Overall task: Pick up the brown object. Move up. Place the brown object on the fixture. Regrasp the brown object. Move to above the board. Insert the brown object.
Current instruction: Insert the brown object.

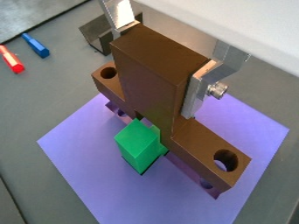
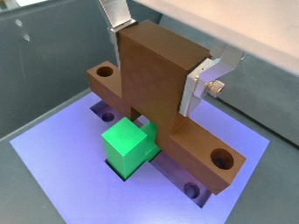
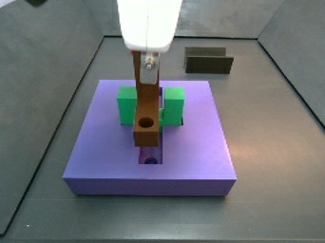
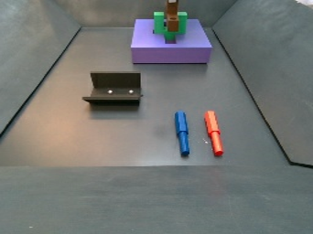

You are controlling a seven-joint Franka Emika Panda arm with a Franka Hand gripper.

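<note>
The hand (image 1: 158,66) clamps the upright stem of the brown object (image 1: 158,83) over the board (image 3: 191,142)'s middle slot; rigid, seemingly light, best gripped by its flat sides.

brown object (image 2: 158,83): I see it clamped upright by the gripper (image 2: 152,66), crossbar above the slot.
board (image 3: 191,152): purple, flat.
fixture (image 4: 113,89): bare, at board's 7 o'clock, well apart.

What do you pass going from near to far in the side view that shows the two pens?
Blue pen and red pen side by side → fixture → purple board → brown object in the end effector.
</note>
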